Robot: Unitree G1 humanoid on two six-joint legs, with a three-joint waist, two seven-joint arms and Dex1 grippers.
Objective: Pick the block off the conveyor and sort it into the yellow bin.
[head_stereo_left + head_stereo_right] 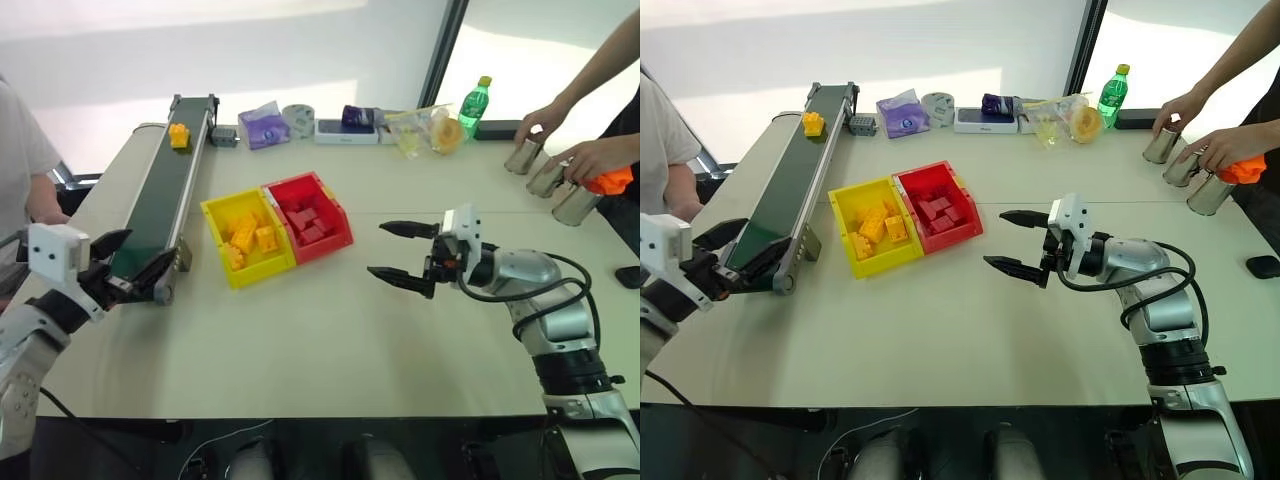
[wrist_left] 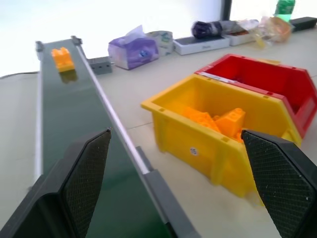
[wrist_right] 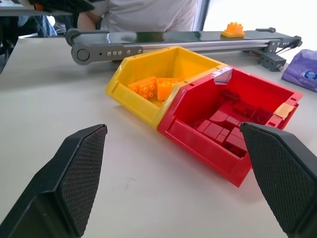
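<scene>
Nearest the head camera, both grippers hung empty with jaws wide apart: left gripper [image 1: 125, 262] at nine o'clock by the conveyor [image 1: 160, 205] near end, right gripper [image 1: 402, 254] at three. Waiting stage, I judged; the block [image 1: 179, 135] rode the far end at eleven, needing a reach. Wrist views revealed bricks inside the yellow bin [image 2: 213, 131].

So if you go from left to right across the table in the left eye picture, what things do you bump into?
left gripper → conveyor → yellow bin → red bin → right gripper → metal cups with a person's hands on them.
</scene>
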